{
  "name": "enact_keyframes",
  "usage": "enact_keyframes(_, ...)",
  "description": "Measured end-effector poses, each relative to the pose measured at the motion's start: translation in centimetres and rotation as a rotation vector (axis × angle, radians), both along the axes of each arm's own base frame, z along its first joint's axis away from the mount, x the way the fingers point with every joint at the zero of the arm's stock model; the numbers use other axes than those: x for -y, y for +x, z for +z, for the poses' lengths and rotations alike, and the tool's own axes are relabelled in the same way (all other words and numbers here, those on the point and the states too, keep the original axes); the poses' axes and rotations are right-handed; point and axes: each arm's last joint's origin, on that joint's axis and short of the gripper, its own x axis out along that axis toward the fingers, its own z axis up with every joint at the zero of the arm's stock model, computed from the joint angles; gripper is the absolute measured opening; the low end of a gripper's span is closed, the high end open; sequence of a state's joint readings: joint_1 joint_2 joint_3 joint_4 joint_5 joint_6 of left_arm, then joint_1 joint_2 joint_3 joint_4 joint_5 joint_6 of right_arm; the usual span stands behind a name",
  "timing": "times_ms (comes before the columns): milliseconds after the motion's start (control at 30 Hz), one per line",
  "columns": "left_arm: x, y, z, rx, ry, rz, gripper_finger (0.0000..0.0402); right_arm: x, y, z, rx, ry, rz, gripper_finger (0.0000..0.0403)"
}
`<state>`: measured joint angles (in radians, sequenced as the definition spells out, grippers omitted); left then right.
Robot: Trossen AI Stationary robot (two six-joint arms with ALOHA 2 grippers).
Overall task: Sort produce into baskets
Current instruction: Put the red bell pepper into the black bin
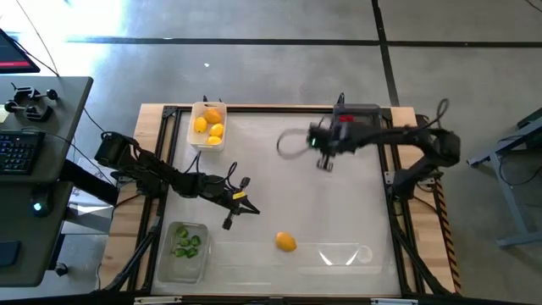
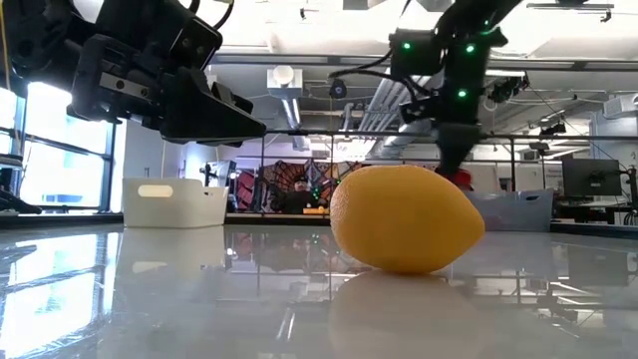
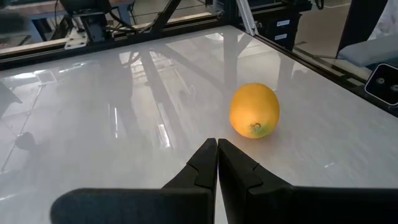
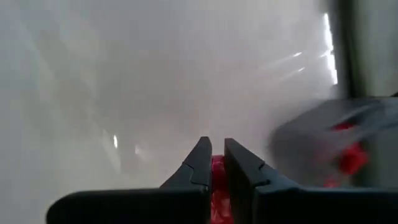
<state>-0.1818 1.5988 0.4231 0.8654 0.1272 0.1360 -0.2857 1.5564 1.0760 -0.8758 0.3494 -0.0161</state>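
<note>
High view: right gripper [image 1: 324, 163] clamps a red berry [image 4: 217, 180] mid-tabletop [image 1: 339, 212]; left gripper [image 1: 229, 222] closed, empty; white tray [image 1: 207, 140] holds yellow fruit [image 1: 209, 124].

Daylight poured in from tall windows at the left of the low view, bleaching that edge nearly white. The glossy white tabletop [image 2: 179, 299] mirrored the ceiling lights and the rounded yellow-orange toy fruit [image 2: 407, 219], which stood sharp while the room behind went soft. From above, glare washed the upper left floor. The right wrist picture was smeared with motion blur, streaks of light crossing its upper right.
</note>
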Motion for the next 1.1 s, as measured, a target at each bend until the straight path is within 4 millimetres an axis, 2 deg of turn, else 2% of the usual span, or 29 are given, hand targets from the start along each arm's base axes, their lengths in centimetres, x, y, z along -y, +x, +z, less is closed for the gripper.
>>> enact_keyframes(133,0.0,0.0,0.0,0.000,0.001,0.000,0.0000,4.8,-1.4,2.1,0.166,-0.089,-0.115,0.0009)
enact_keyframes(267,0.0,0.0,0.0,0.000,0.004,-0.001,0.0000,8.7,-4.1,3.6,0.254,-0.161,-0.275,0.0009)
enact_keyframes(367,0.0,0.0,0.0,0.000,0.005,-0.002,0.0000,11.3,-6.3,3.6,0.233,-0.209,-0.405,0.0009)
enact_keyframes(467,0.0,0.0,-0.1,-0.003,0.005,-0.002,0.0000,13.1,-8.6,2.2,0.228,-0.229,-0.516,0.0009)
enact_keyframes(633,0.0,0.0,-0.1,-0.004,0.007,-0.002,0.0000,14.1,-11.8,-1.1,0.205,-0.219,-0.652,0.0009)
enact_keyframes(833,0.0,0.0,0.0,0.003,0.015,-0.001,0.0000,13.8,-12.9,-4.0,0.265,-0.234,-0.694,0.0009)
enact_keyframes(933,0.0,0.0,0.0,0.005,0.015,-0.001,0.0000,13.6,-13.0,-4.7,0.287,-0.235,-0.691,0.0009)
enact_keyframes(1100,0.0,0.0,0.0,0.005,0.016,0.002,0.0000,13.6,-13.0,-4.7,0.306,-0.237,-0.708,0.0026)
